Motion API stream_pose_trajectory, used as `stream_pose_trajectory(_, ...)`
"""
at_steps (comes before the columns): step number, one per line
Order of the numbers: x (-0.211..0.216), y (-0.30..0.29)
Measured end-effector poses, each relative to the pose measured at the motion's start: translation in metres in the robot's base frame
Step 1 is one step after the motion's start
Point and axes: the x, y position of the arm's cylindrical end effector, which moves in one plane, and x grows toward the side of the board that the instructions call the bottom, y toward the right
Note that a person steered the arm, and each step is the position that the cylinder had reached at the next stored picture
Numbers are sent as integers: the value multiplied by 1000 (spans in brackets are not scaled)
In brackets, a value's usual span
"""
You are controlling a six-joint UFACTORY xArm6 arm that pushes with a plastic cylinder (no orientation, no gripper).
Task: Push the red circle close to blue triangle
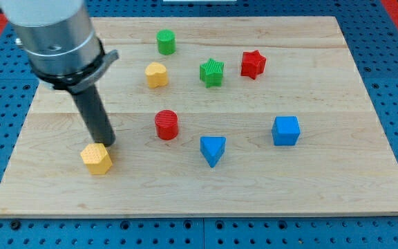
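Observation:
The red circle (166,125), a short red cylinder, stands on the wooden board left of centre. The blue triangle (213,150) lies a short way to its lower right, with a gap between them. My tip (107,143) is at the end of the dark rod at the view's left, well left of the red circle. It sits right at the upper edge of a yellow hexagon block (97,159).
A green cylinder (166,42), yellow heart (157,75), green star (212,72) and red star (253,64) sit in the upper part of the board (337,187). A blue cube (285,131) is at the right.

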Motion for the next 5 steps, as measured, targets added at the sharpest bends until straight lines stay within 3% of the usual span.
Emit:
stream_pose_trajectory(2,0,47)
stream_pose_trajectory(5,3,62)
